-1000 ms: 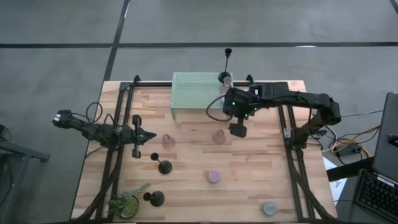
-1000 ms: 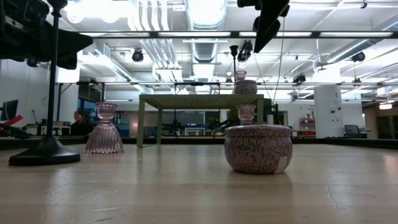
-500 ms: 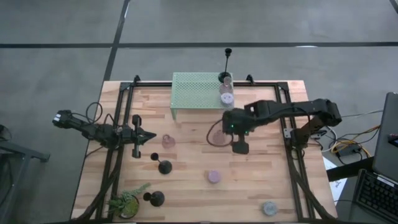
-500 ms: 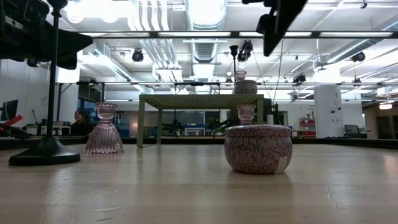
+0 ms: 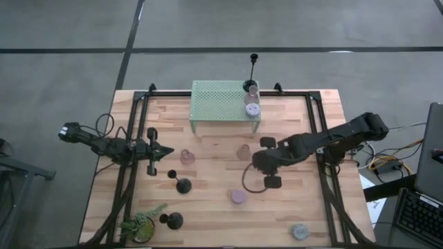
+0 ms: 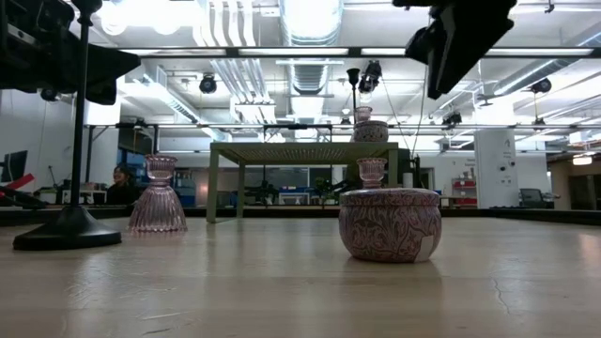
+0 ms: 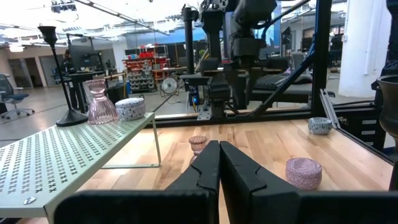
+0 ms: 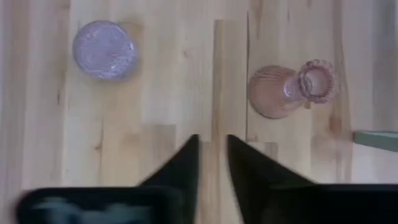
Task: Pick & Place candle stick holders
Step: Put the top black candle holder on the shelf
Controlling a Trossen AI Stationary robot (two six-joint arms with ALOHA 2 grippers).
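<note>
High view: right tool empty above table, beside lilac puck.

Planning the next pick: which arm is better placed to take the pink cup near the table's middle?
The right arm. Its claw hangs just beside the pink cup, which shows close ahead in its wrist view. The left claw waits at the left side, with another cup nearer to it.

Patterned pink puck sits nearest; pink glass holder left, green rack behind, right arm overhead
</note>
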